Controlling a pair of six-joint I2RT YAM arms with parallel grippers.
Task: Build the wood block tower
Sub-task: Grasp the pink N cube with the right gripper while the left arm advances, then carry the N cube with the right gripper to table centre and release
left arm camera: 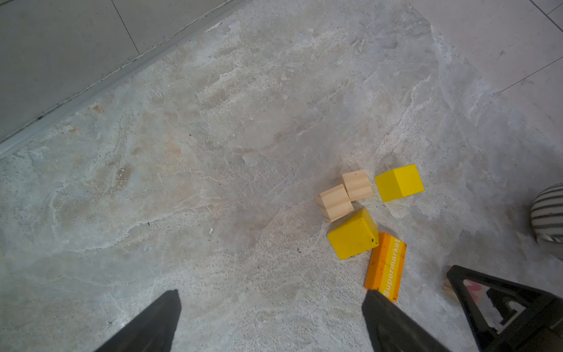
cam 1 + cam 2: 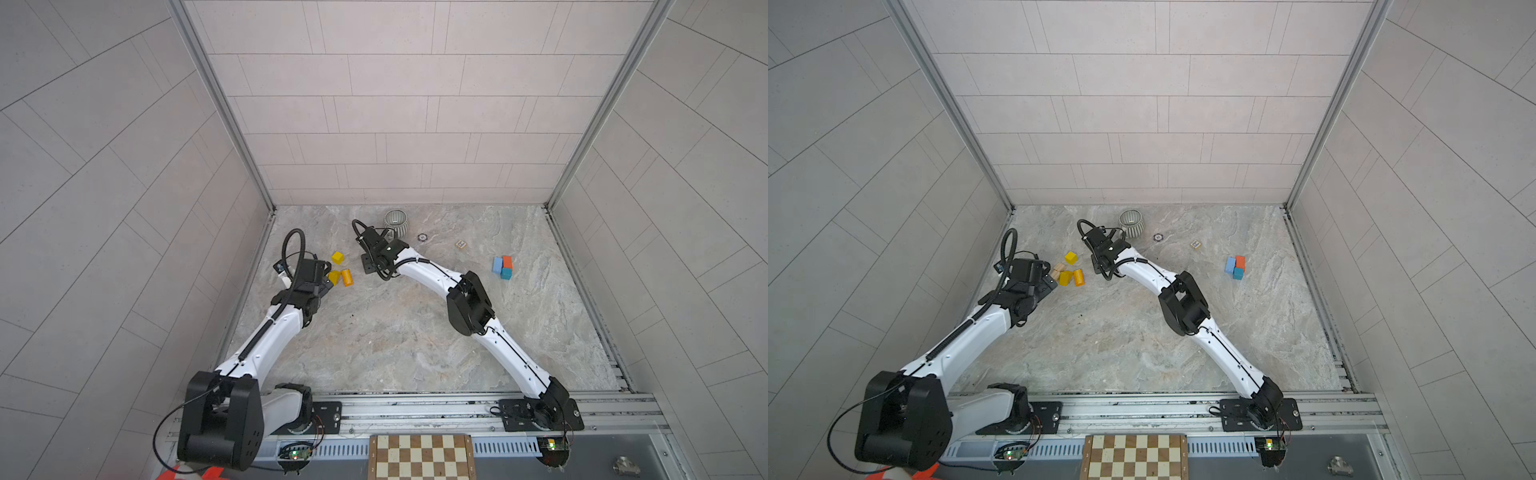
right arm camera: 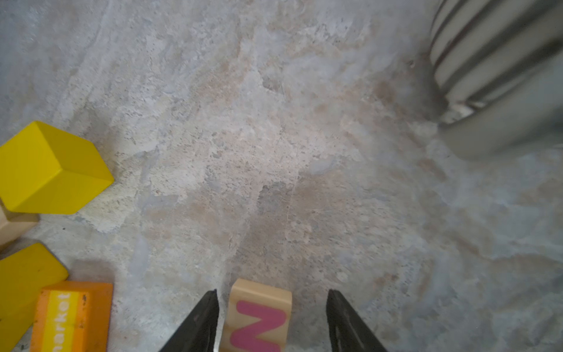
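we judge the wood block tower unstarted: yellow, orange and plain wooden blocks (image 1: 353, 234) lie loose on the bench (image 1: 182, 183) by the wide-open, empty left fingers (image 1: 152, 323), while the part-open right fingers (image 3: 195, 326) flank a pink-lettered wooden cube (image 3: 259, 317) without clamping it.

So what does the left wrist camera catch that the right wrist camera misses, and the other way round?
Only left wrist: the left gripper, jaws wide and empty, and both grooved plain wood blocks in full.
Only right wrist: a clear look at the letter block and its pink letter, sitting between the jaws of the right gripper with a gap on one side.
Both: the yellow cube, the second yellow block, the orange Supermarket block and the ribbed cup.
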